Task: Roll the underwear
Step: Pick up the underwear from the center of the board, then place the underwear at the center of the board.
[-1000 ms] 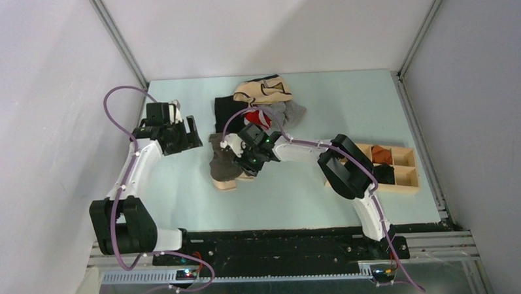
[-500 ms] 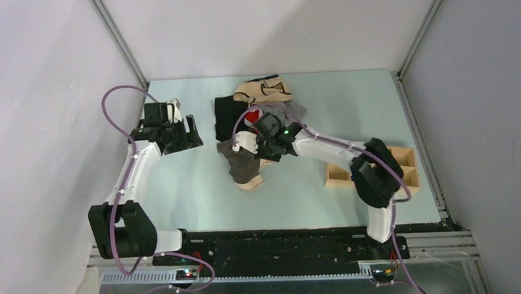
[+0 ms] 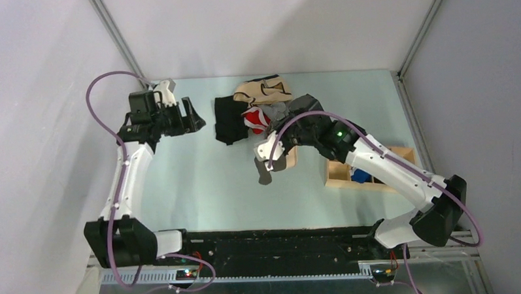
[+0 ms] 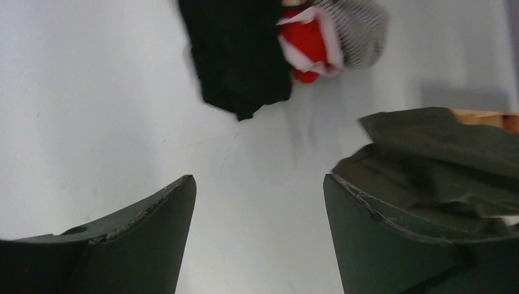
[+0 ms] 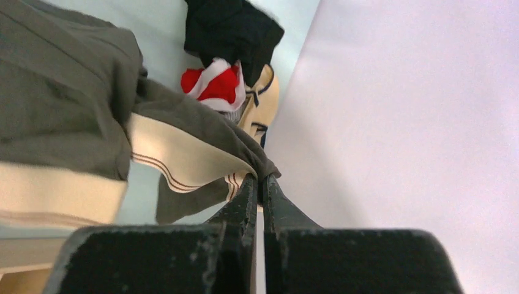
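- the underwear (image 3: 266, 171) is in the middle of the overhead view. It's a bunched olive-brown wad with the cream waistband (image 5: 183, 160) folded in, and it hangs off the right end effector (image 5: 259, 184).
- can't tell from above whether the low end is touching the tabletop (image 3: 194, 188) or just clear of it.
- in the right wrist view those fingers are pressed tight together, with an edge of the olive fabric pinched right at the tips. The waistband with its thin brown stripes sits just beside the pinch.
- just above the underwear in the overhead view is the laundry pile: a black garment (image 3: 229, 118), something red and white (image 3: 255, 119), a grey striped piece (image 3: 281, 109), and a beige garment with dark trim (image 3: 262, 89) at the very top.
- to the right, just beside the underwear, is a wooden tray (image 3: 341, 177) with compartments, partly hidden under the right arm.
- the left end effector (image 3: 195, 116) is up in the upper left, well apart from the underwear. Its fingers are spread wide with nothing between them, pointing toward the pile.
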Controlling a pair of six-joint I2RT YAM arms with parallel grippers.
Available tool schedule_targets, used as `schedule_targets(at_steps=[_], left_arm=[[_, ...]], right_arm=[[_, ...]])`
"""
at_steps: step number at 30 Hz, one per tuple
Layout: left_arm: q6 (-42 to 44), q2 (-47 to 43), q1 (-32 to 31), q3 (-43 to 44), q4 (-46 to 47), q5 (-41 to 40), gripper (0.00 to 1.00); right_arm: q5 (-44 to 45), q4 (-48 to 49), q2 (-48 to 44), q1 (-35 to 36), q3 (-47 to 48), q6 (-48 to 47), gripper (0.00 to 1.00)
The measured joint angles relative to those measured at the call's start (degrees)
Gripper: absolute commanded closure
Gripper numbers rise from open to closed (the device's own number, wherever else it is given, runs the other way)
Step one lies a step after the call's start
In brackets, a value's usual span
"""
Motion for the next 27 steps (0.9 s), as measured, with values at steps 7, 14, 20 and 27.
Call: schedule_targets(at_steps=[7, 14, 20, 27], left_arm=[[-0.15, -7.72, 0.02, -0.90, 6.36, 9.33, 0.17], [-2.67, -7.41, -0.52, -8.74, 10.49, 12.83, 0.18], [-3.54, -4.48, -1.46, -9.90, 11.37, 12.81, 0.18], [-2.32, 5.20, -3.37, -4.68, 11.41, 13.88, 0.22]], right_arm=[[-7.98, 1.11, -2.08, 2.43, -5.29, -6.03, 1.00], [-14.05, 13.75, 7.30, 2.25, -8.57, -2.80, 0.34], [-6.88, 24.96, 11.21, 1.53, -11.74, 14.82, 0.06], [-2.01, 20.04, 2.64, -10.16, -11.19, 62.23, 0.21]])
